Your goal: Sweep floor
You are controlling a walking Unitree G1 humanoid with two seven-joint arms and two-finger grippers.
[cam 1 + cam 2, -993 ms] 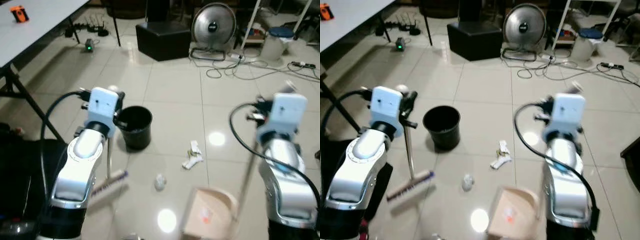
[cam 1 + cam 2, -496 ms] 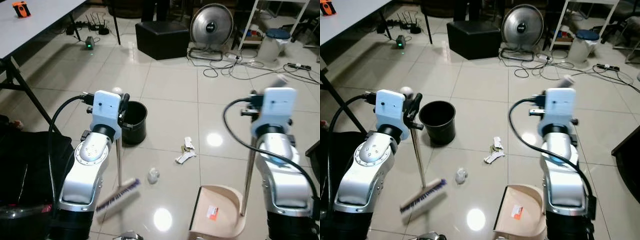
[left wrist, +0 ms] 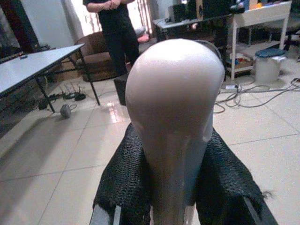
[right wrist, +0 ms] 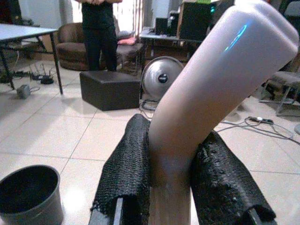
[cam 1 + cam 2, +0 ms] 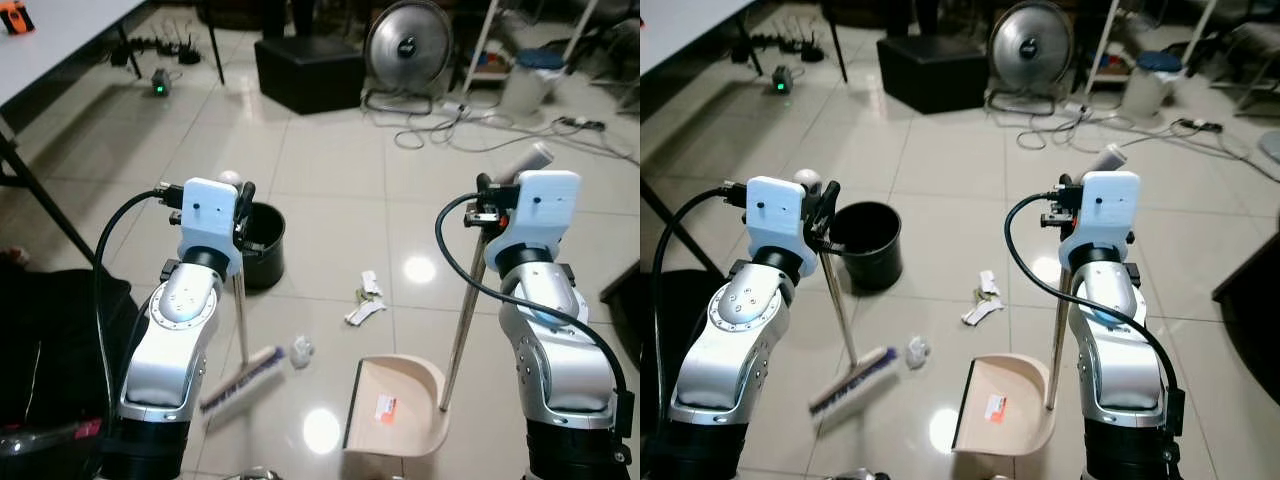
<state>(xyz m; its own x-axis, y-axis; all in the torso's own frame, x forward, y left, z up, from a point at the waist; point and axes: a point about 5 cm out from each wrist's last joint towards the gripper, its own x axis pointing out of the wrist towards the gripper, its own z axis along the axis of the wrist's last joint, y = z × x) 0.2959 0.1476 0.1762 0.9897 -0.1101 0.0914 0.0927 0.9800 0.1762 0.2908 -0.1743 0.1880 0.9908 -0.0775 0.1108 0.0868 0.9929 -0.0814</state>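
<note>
At the far left a white bench (image 5: 60, 45) stands on dark legs over the tiled floor (image 5: 330, 190). The left tool (image 3: 171, 187) is pressed onto the top of the broom (image 5: 240, 320), its black fingers (image 3: 126, 183) pinching the pale rounded handle end on both sides. The broom's thin pole runs down and slightly right to the brush head (image 5: 243, 378), which rests on the floor with its purple bristles just beside a crumpled paper ball (image 5: 299, 349). Behind the pole sits a black bin (image 5: 262, 245), upright and open. Further right, near the middle of the floor, lie some white paper scraps (image 5: 364, 305), apart from the ball. In front of them stands the beige dustpan (image 5: 395, 410), its open mouth turned toward the brush head and a small label inside. Its long handle (image 5: 462, 320) rises tilted to the right tool (image 4: 171, 187), whose fingers (image 4: 129, 173) clamp the bent grey grip. In the background are a dark box (image 5: 305, 72), a round fan (image 5: 405, 42), cables on the floor, and a person in dark clothes (image 3: 115, 28) standing near a sofa.
</note>
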